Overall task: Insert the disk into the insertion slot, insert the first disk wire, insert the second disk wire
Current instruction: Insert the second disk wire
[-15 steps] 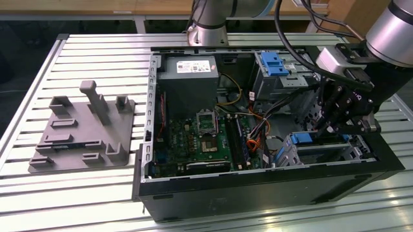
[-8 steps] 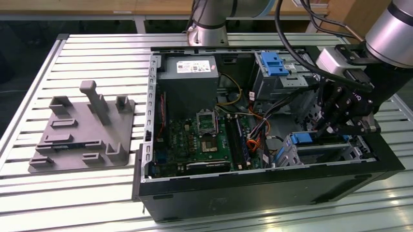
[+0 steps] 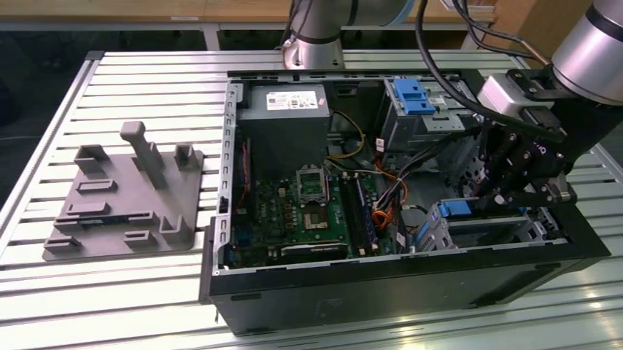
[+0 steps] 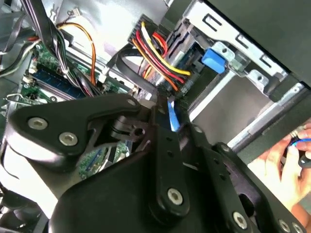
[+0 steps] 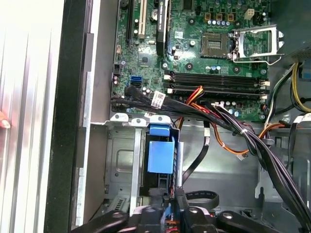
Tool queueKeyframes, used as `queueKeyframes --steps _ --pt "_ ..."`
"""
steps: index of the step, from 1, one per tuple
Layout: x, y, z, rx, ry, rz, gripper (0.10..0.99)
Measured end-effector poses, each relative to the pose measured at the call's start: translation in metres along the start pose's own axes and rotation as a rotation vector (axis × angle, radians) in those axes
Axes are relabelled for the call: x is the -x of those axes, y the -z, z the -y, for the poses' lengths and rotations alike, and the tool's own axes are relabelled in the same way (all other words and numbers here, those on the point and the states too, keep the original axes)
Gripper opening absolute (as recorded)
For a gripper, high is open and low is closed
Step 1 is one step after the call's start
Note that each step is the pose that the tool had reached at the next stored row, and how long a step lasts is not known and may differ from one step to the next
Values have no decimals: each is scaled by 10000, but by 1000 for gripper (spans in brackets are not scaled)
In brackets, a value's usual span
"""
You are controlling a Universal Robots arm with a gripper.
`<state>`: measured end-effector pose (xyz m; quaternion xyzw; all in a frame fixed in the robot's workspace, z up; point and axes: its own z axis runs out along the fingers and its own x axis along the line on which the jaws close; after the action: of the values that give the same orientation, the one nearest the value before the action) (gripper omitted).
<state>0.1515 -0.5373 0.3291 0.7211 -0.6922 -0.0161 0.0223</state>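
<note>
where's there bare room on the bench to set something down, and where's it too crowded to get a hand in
Bare slatted table lies behind the grey fixture block, at the exterior view's left of the open computer case; another bare strip runs in front of the block. Crowded: inside the case, around the gripper at the insertion slot, where cable bundles cross beside the motherboard.

Bright overhead light, blown-out glare, soft focus.

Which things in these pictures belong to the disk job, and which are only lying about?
Job: dark hard drive with bright blue plastic at its ends; low silver sheet-metal cage around it; black gripper close by the drive's handle end.
Lying about: grey plastic fixture plate with pegs; taller grey metal cage with blue latch; green motherboard.
</note>
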Motion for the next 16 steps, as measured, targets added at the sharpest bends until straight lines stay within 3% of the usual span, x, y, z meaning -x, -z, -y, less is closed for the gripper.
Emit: queueKeyframes --steps 3,4,6,7,8,16 --pt "-1 92 -5 0 1 10 329" --pt "-1 130 -7 0 0 14 392" --pt "-2 209 -12 0 1 18 392" --pt "-3 369 -20 -1 1 17 392" --pt "-3 400 -22 0 1 18 392" --pt "-4 434 -24 0 1 19 392"
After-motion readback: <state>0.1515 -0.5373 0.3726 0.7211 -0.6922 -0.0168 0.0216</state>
